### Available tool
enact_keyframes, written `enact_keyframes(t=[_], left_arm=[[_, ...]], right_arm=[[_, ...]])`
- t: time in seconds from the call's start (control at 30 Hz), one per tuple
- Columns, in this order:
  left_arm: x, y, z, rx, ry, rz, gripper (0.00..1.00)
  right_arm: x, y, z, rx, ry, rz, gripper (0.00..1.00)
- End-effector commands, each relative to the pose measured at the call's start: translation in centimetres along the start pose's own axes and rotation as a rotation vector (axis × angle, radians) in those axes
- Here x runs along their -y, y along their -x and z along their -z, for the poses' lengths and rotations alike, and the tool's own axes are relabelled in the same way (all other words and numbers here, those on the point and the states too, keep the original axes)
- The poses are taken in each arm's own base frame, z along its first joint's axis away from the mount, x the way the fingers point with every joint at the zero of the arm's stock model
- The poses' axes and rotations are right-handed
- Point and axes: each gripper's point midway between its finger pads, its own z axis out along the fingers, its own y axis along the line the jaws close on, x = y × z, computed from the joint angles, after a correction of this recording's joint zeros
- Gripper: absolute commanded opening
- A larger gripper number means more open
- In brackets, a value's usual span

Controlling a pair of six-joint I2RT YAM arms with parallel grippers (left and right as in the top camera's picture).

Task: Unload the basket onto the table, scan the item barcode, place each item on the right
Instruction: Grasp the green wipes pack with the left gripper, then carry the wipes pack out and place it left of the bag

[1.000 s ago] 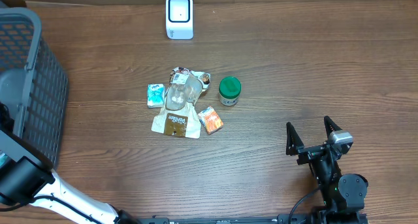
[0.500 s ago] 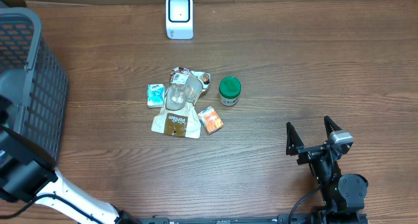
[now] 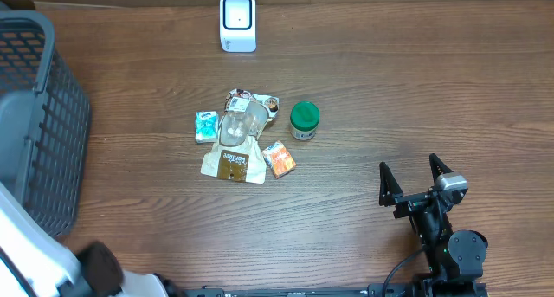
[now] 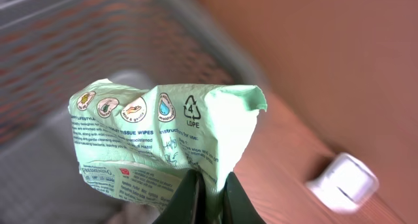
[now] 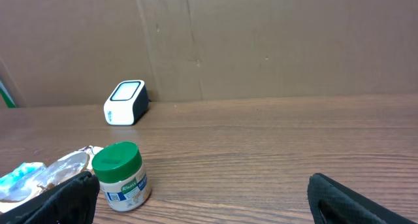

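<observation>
In the left wrist view my left gripper (image 4: 212,179) is shut on the lower edge of a pale green wet-wipes pack (image 4: 157,136), which hangs crumpled with its printed side facing the camera; no barcode shows on that side. Behind the pack lies the grey basket (image 4: 78,48). The white scanner (image 4: 344,178) stands on the table at the lower right of that view and at the far middle overhead (image 3: 237,22). My right gripper (image 3: 414,177) rests open near the front right, with nothing between its fingers (image 5: 353,201).
The grey basket (image 3: 39,115) fills the left edge. At mid-table sit a green-lidded jar (image 3: 304,119), a beige pouch with a clear cup on it (image 3: 235,150), a teal packet (image 3: 205,125) and an orange packet (image 3: 279,158). A cardboard wall (image 5: 261,41) backs the table.
The left arm has swung over the table's lower left corner; its dark wrist has left the basket's front edge and a blurred white link now shows there. The right arm is still.
</observation>
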Motion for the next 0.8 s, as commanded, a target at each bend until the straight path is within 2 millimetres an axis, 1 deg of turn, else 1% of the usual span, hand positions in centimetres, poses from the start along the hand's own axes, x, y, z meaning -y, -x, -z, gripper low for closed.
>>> enact_keyframes(t=[0.0, 0.07, 0.13, 0.27, 0.37, 0.4, 0.43, 0.53, 0.6, 0.7, 0.77], left_arm=[[7.3, -3.2, 4.4, -0.021, -0.21, -0.146, 0.04], [9.4, -6.0, 5.0, -0.081, -0.226, -0.212, 0.04], [10.8, -9.1, 5.0, -0.155, -0.207, -0.293, 0.04], [13.0, -15.3, 4.0, -0.29, -0.172, -0.46, 0.04], [14.0, -19.8, 2.7, -0.389, -0.158, -0.555, 0.04], [14.1, -21.2, 2.1, -0.422, -0.144, -0.58, 0.04], [13.8, -23.9, 0.9, -0.48, -0.102, -0.606, 0.04], [13.2, -28.0, -1.0, -0.559, -0.061, -0.653, 0.04], [12.7, -30.3, -2.3, -0.593, -0.039, -0.663, 0.04], [11.2, -32.2, -4.2, -0.605, 0.035, -0.612, 0.04], [9.7, -32.6, -5.7, -0.576, 0.12, -0.546, 0.04]], right_arm=[[0.1, -0.3, 0.0, 0.001, -0.001, 0.001, 1.0], [0.1, -0.3, 0.0, 0.001, -0.001, 0.001, 1.0], [0.1, -0.3, 0.0, 0.001, -0.001, 0.001, 1.0], [0.1, -0.3, 0.0, 0.001, -0.001, 0.001, 1.0], [0.1, -0.3, 0.0, 0.001, -0.001, 0.001, 1.0], [0.1, -0.3, 0.0, 0.001, -0.001, 0.001, 1.0], [0.1, -0.3, 0.0, 0.001, -0.001, 0.001, 1.0], [0.1, -0.3, 0.0, 0.001, -0.001, 0.001, 1.0], [0.1, -0.3, 0.0, 0.001, -0.001, 0.001, 1.0], [0.1, -0.3, 0.0, 0.001, -0.001, 0.001, 1.0], [0.1, -0.3, 0.0, 0.001, -0.001, 0.001, 1.0]])
